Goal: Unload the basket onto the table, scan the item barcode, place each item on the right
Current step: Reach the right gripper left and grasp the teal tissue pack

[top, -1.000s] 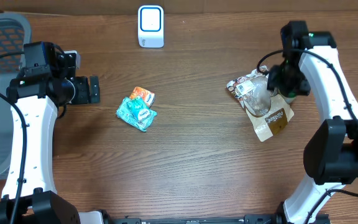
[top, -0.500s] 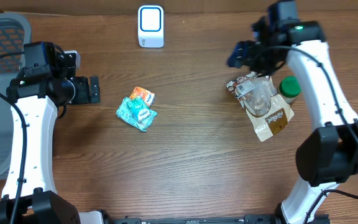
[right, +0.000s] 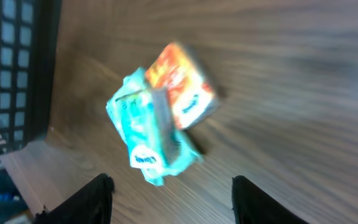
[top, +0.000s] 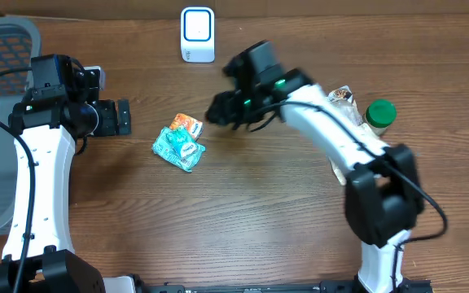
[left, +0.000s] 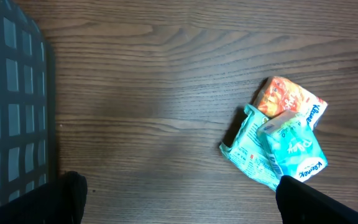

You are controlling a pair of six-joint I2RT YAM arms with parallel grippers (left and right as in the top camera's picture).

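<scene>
Right tool (right: 169, 188), jaws apart and empty, hangs near the teal and orange packets (right: 157, 121) on the desk (top: 259, 216) (left tool (left: 182, 190): wide, empty, farther off).

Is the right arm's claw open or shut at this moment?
Open. In the right wrist view, the right gripper has its fingers apart with nothing between them; the packs lie on the table beyond.

Teal tissue packs (top: 177, 149), orange packet (top: 188, 124), green lid (top: 380, 111)
</scene>
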